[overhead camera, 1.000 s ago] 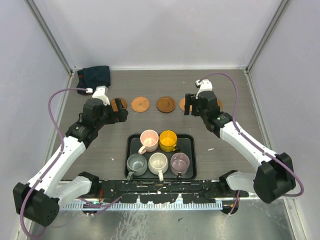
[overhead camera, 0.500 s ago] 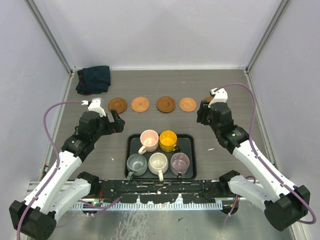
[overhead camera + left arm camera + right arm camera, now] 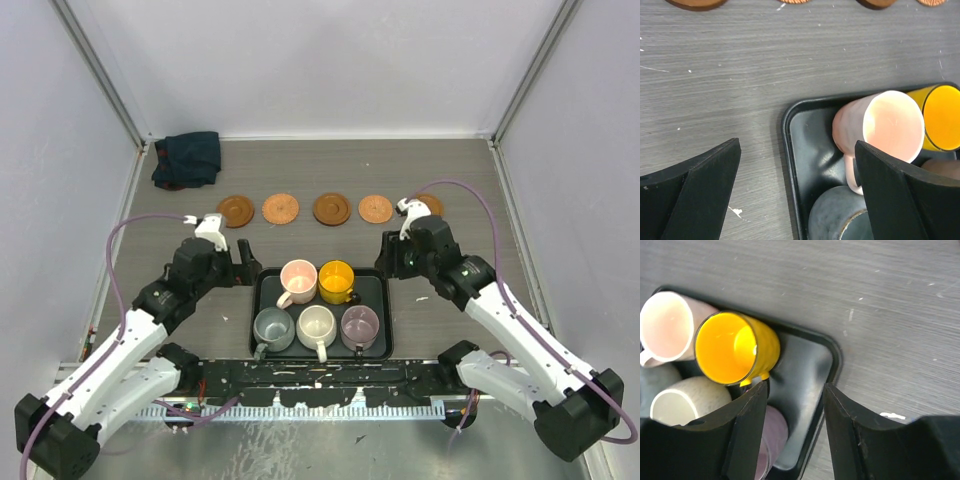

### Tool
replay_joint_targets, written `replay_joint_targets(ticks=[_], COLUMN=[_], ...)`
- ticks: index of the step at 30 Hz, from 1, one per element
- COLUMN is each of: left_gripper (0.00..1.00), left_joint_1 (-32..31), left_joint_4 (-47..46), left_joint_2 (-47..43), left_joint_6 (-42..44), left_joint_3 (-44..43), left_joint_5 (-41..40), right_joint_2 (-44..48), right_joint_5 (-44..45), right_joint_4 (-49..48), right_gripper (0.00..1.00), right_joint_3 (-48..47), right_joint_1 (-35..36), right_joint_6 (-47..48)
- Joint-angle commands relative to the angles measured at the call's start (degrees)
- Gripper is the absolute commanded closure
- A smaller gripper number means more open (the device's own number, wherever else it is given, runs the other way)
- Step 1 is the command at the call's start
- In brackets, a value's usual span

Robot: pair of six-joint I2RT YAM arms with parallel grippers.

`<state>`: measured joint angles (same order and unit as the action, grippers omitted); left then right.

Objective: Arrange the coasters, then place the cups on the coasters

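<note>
Grey table (image 3: pixel 450 170), pastel cups (image 3: pixel 317 322) in black tray (image 3: pixel 262 290), left claw (image 3: pixel 796 150) spread, right claw (image 3: pixel 796 387) parted

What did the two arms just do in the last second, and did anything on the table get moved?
Both arms pulled back from the row of coasters toward the tray. The left hand now hangs open over the tray's far-left corner, the right hand open over its far-right corner; neither holds anything. The coasters, the five cups in the tray and the dark cloth seem unmoved.

5th coaster (image 3: pixel 433 204) half behind R arm (image 3: pixel 500 305), mauve cup (image 3: pixel 775 432) in full view
</note>
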<state>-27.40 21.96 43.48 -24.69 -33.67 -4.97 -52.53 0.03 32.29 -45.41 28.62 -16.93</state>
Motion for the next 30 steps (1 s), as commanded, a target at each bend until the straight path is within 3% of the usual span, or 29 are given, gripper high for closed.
replay_joint_targets(ticks=[1, 13, 30], left_gripper=[0.02, 0.02, 0.02], left_joint_1=[-3.17, -6.25, -6.7], left_joint_4=[-2.96, -2.69, -4.79], left_joint_2=[0.15, -0.24, 1.63], left_joint_6=[0.35, 0.3, -0.93], left_joint_3=[0.46, 1.59, 3.12], left_joint_5=[-0.78, -0.29, 0.03], right_joint_2=[0.75, -6.38, -16.73], right_joint_5=[-5.06, -0.05, 5.11], right_joint_4=[2.08, 0.18, -5.6], right_gripper=[0.45, 0.39, 0.39], right_joint_3=[-1.14, -0.05, 0.37], right_joint_1=[4.06, 18.64, 19.81], right_joint_6=[-0.8, -3.98, -3.87])
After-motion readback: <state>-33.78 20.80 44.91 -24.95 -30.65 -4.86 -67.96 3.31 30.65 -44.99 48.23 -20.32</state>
